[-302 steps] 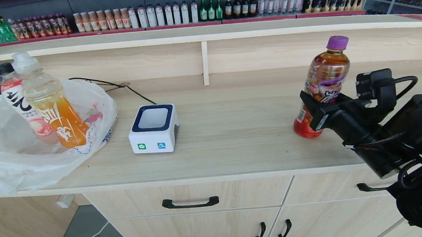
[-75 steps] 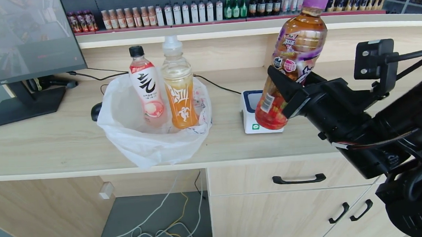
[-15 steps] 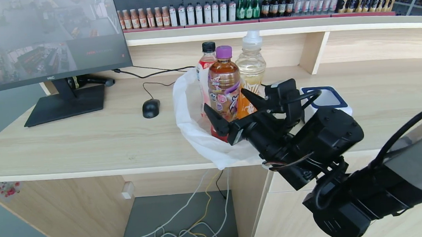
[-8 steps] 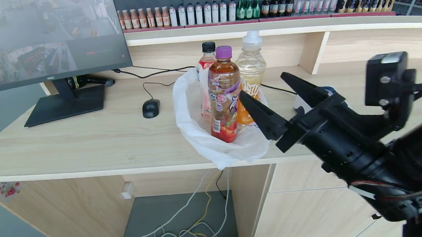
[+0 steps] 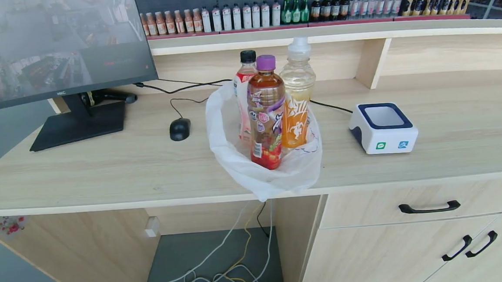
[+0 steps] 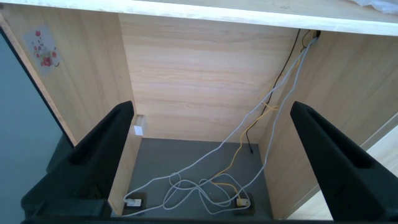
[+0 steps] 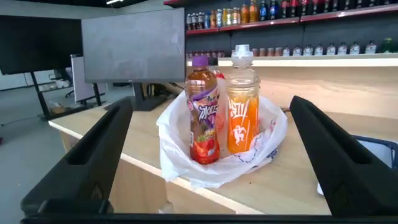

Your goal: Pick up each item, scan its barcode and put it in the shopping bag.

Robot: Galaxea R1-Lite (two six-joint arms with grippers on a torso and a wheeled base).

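1. Step in hand: the purple-capped bottle (image 5: 267,114) stands inside the shopping bag (image 5: 234,159), so its bagging step reads as complete. With three bottles in the bag, the task is judged at or near its end.
2. Location: the bag sits at the near edge of the bench (image 5: 83,173), between the mouse (image 5: 179,129) on its left and the scanner (image 5: 385,135) on its right. The purple-capped bottle occupies the near side of the bag. The black-capped bottle (image 5: 246,69) stands just behind it to the far left and the white-capped bottle (image 5: 298,81) close on its right.
3. Orientation: the purple-capped bottle is upright, or very nearly so, with its long axis vertical, cap up and base down in the bag. A pale label panel low on the body faces the near side; whether it is the barcode cannot be confirmed.
4. Right hand (image 7: 211,104): fingers spread wide and gripping nothing. It faces the bag from off the near side of the bench, apart from it.
5. Left hand (image 6: 212,106): likewise spread and empty, held below bench height and facing the cables (image 6: 205,186) under it.
6. Next move, as a judgement: keep the right hand off the bag wall so the bottles are not tipped. Any remaining item needs a grip round its body, with the barcode turned to the scanner window before bagging.
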